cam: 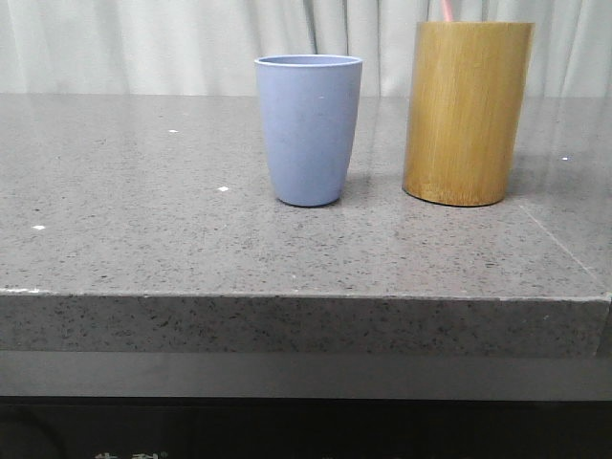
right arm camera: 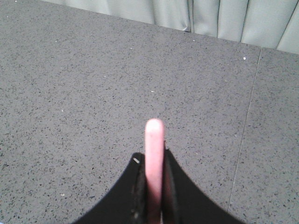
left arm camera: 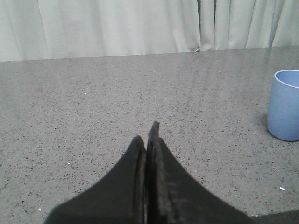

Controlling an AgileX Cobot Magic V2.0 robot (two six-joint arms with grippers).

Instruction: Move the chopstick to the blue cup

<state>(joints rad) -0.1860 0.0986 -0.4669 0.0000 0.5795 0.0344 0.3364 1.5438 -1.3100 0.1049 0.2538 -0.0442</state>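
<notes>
The blue cup (cam: 309,129) stands upright on the grey stone table, left of a bamboo cylinder (cam: 466,113). A pink chopstick (cam: 447,10) pokes up from behind the cylinder's rim and runs out of the frame's top. In the right wrist view my right gripper (right arm camera: 153,156) is shut on a pink chopstick (right arm camera: 154,137), whose rounded end sticks out past the fingertips over bare table. My left gripper (left arm camera: 147,135) is shut and empty, low over the table, with the blue cup (left arm camera: 285,105) off to one side. Neither gripper shows in the front view.
The table's front edge (cam: 306,296) runs across the front view. A seam in the stone (right arm camera: 245,126) crosses the right wrist view. Pale curtains (cam: 143,43) hang behind the table.
</notes>
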